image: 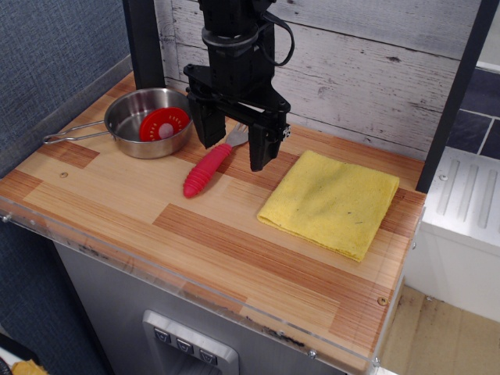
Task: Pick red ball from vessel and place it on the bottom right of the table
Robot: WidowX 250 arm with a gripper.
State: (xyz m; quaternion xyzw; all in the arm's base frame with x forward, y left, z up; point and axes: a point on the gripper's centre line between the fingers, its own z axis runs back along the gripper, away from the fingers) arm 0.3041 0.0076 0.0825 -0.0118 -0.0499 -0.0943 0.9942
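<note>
The red ball (pixel 165 124), probably light, rigid plastic, leans in the vessel (pixel 148 121) at ten o'clock from the released, empty gripper (pixel 234 150), best pinched across its rim.

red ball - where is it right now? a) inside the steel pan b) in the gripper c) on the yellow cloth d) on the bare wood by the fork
a, the red ball lies inside the vessel at the back left of the table, while the gripper hangs open and empty beside the pan.

Matte black arm (pixel 231 31) with looped black cable and blocky two-fingered end effector (pixel 234 152).
</note>
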